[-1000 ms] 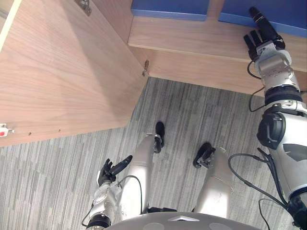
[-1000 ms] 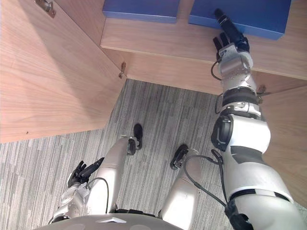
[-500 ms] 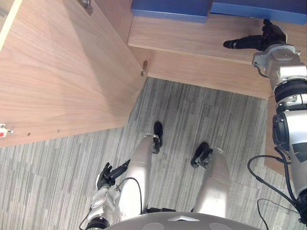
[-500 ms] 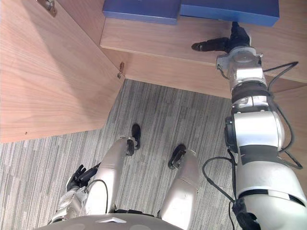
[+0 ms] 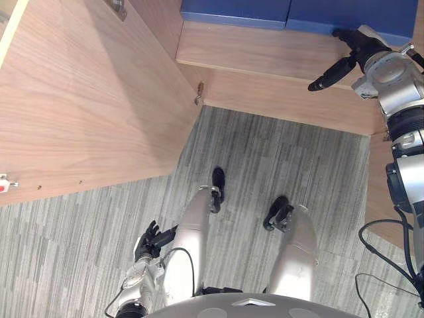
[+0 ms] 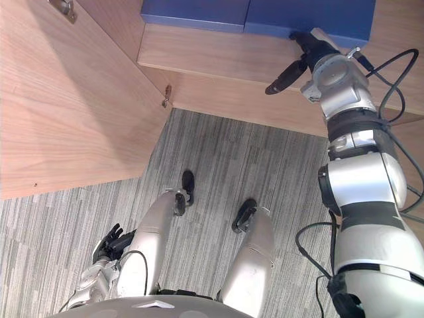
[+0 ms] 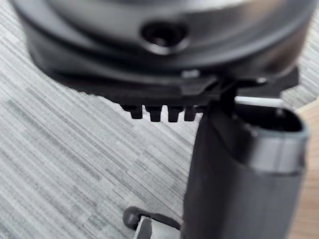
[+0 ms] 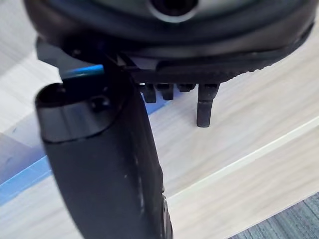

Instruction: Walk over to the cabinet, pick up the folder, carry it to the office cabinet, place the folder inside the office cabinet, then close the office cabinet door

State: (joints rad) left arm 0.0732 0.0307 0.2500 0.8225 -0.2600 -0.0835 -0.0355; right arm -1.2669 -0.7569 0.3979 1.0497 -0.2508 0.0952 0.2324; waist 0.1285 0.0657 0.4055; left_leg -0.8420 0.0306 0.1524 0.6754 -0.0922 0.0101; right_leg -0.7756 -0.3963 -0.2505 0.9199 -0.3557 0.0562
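Folder (image 5: 331, 10) (blue) on shelf (image 5: 252, 50), right hand (image 5: 358, 50) near

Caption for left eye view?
Right hand at a blue folder on the cabinet shelf; door open, left hand low.

The right hand (image 8: 164, 45) shows as a dark bulk along one edge. Its thick thumb (image 8: 114, 164) reaches far across the view, and its fingers (image 8: 207, 107) form a row of short stubs beside it, one longer than the rest, holding nothing. Past them lies a pale wooden shelf (image 8: 239, 139), with the fingertips over bare wood and a blue folder (image 8: 27, 183) lying on the shelf on the thumb's far side. Beyond the shelf's front lip a corner of grey carpet (image 8: 299, 221) shows.
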